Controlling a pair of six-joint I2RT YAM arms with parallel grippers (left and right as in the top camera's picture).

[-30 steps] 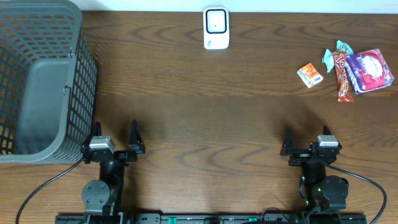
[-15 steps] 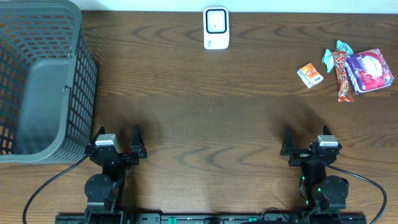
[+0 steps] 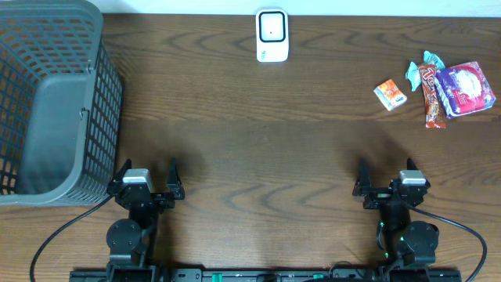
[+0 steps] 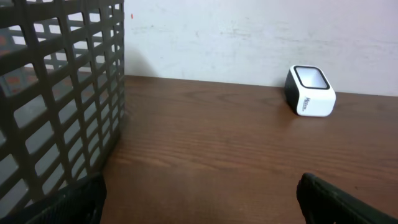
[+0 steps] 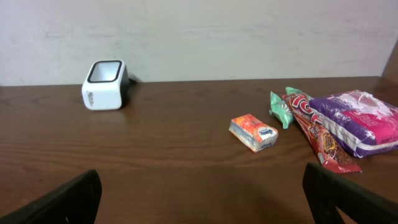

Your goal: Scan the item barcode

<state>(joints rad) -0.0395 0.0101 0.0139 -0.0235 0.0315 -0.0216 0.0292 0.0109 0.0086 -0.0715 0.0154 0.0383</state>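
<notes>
Left tool (image 3: pixel 149 175) wide open, empty; right tool (image 3: pixel 386 177) same

Even soft light, sharp, faint shadows

Basket (image 3: pixel 108 110) left, scanner (image 3: pixel 272 35) rear centre, snacks (image 3: pixel 429 94) right

Left wrist: left fingertips (image 4: pixel 68 202) clipped at the bottom edge; basket (image 4: pixel 56 93) left of jaws cut off. Right wrist: purple packet (image 5: pixel 367 121) right of jaws cropped, teal wrapper (image 5: pixel 280 107) half behind red bar (image 5: pixel 317 134), orange packet (image 5: pixel 253 133) print unreadable.
</notes>
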